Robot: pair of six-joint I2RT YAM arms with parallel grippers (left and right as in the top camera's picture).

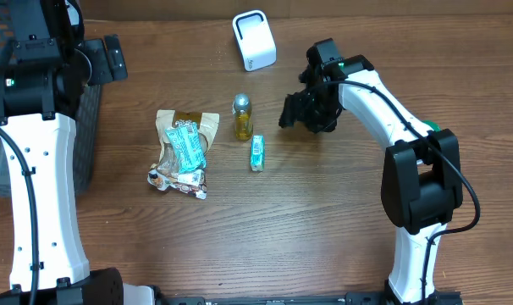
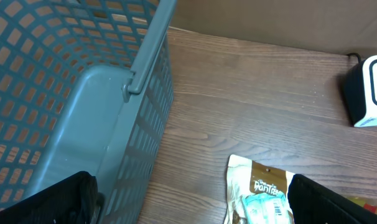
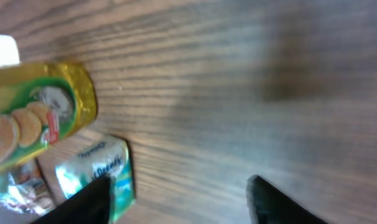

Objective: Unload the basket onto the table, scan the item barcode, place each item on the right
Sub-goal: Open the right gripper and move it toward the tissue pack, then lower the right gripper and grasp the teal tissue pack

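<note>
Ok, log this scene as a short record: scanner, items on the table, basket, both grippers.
scanner: white rounded box scanner, far side of the wooden table
items: yellow-green snack canister; small teal packet just below it in the overhead view; cream-and-brown snack bag; small crumpled wrappers
basket: blue-grey plastic mesh basket, left side
left gripper: open, empty, at the basket
right gripper: open, empty, beside the canister, not touching
scan: not yet done
</note>
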